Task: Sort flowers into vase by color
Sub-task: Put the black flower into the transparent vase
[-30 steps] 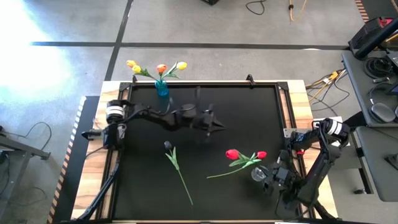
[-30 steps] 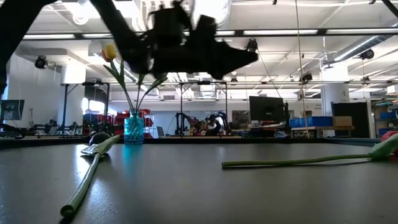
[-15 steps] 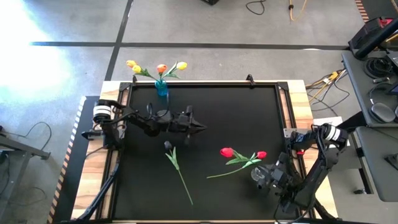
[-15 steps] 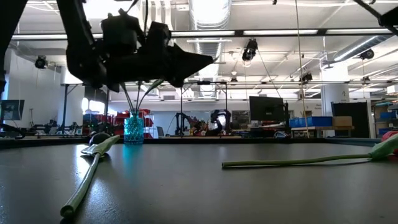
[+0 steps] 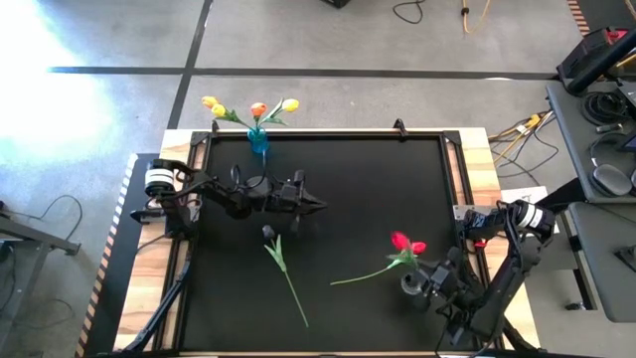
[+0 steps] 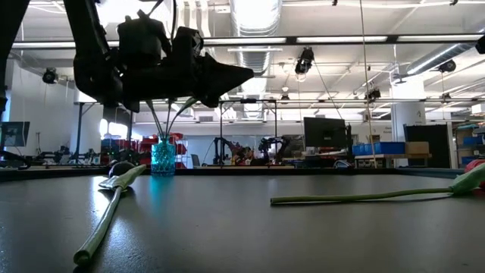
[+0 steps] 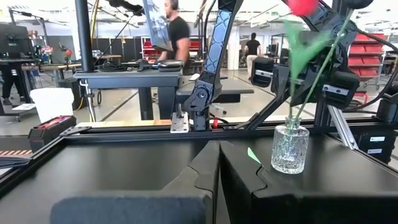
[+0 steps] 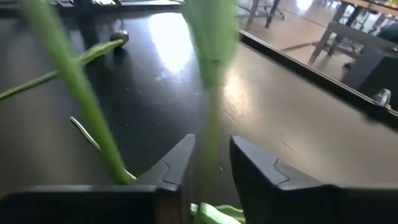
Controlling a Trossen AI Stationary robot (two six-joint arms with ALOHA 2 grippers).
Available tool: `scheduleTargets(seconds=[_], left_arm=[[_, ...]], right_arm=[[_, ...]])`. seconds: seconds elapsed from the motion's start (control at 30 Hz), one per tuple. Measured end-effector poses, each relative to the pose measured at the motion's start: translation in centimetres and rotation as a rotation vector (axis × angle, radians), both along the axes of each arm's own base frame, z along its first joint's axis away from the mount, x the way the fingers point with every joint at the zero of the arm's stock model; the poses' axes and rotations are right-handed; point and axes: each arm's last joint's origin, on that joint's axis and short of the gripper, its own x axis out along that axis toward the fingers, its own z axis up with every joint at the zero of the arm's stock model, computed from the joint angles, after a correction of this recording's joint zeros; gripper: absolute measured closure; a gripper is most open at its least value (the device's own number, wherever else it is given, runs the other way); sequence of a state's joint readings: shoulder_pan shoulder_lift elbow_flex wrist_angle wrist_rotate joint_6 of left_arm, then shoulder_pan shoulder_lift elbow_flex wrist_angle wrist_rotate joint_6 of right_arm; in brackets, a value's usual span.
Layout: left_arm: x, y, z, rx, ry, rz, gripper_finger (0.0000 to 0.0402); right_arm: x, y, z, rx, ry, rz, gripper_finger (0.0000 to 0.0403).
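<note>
Right end effector [image 8: 208, 165], part-open round a red flower's stem [image 8: 210, 99]: let it drop clear into the glass vase [image 7: 290, 148]. Left end effector [image 5: 316, 203] shut, empty.

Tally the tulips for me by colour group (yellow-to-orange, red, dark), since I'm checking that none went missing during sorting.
Yellow-to-orange artificial tulips, all in the blue glass vase: 4
Red artificial tulips: 2
Dark purple-black artificial tulips, one lying on the black table, one in the clear glass vase: 2
Total: 8
</note>
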State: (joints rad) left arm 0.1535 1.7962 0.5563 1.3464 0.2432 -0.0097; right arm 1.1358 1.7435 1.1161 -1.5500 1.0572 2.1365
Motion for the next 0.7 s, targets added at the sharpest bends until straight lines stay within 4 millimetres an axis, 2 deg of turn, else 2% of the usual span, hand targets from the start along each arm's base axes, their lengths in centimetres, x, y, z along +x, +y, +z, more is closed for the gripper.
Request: scheduleTargets(seconds=[0.13, 0.27, 0.7], left_arm=[[0.0, 0.0, 0.0, 0.000, -0.001, 0.000, 0.0401], [0.0, 0.0, 0.0, -0.001, 0.000, 0.000, 0.0401], [0.0, 0.0, -0.1, -0.002, 0.010, -0.002, 0.0401]], right_arm=[[0.1, 0.3, 0.5, 0.014, 0.011, -0.012, 0.0276], [0.3, 0.7, 1.0, 0.037, 0.001, -0.012, 0.0257], [1.5, 2.1, 4.2, 0.174, 0.057, -0.056, 0.0252]])
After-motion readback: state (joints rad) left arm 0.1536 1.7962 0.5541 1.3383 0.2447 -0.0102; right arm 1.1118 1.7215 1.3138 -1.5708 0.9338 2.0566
